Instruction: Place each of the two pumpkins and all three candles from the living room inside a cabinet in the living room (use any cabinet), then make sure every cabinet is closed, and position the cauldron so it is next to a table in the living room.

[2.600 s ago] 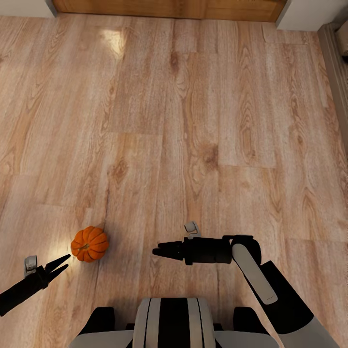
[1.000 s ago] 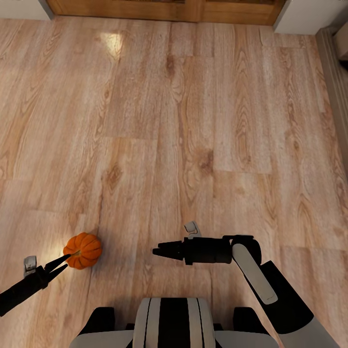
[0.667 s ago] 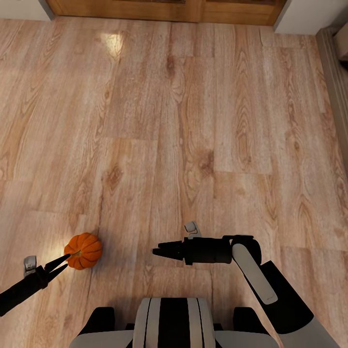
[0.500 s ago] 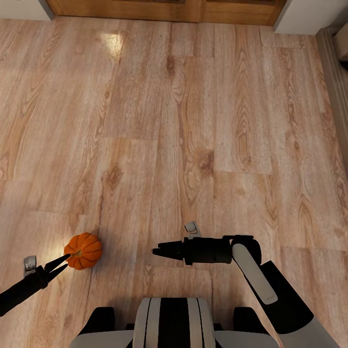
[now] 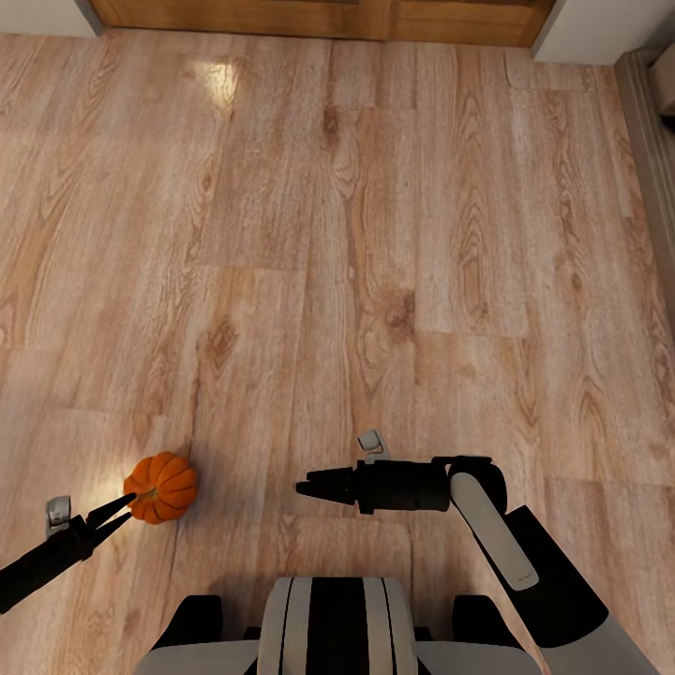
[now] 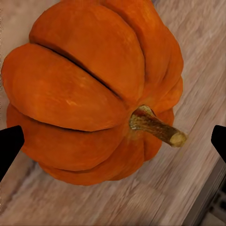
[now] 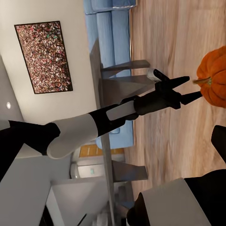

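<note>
A bright-orange ribbed pumpkin [image 5: 163, 487] lies on its side on the wood floor at the lower left, its stem pointing toward my left arm. My left gripper [image 5: 128, 507] is open, its fingertips just reaching the pumpkin's near side. In the left wrist view the pumpkin [image 6: 89, 89] is very close, with the dark fingertips [image 6: 9, 143] wide apart on either side of it. The right wrist view shows the same pumpkin [image 7: 214, 75] and left gripper [image 7: 194, 88] from the side. My right gripper [image 5: 302, 487] hovers open in front of my trunk, holding nothing. Candles, cabinet and cauldron are out of view.
Wood floor [image 5: 394, 234] stretches ahead. A brown wooden front [image 5: 319, 17] runs along the far wall between white corners. A grey edge [image 5: 649, 141] borders the floor on the right. The right wrist view shows a low table [image 7: 104, 141] with slanted grey legs and a blue sofa [image 7: 110, 28].
The whole view has shifted since 2.6 s ago, so the camera moved. The pumpkin now sits against my left fingertips instead of a little apart. Nothing visibly changed in the last second.
</note>
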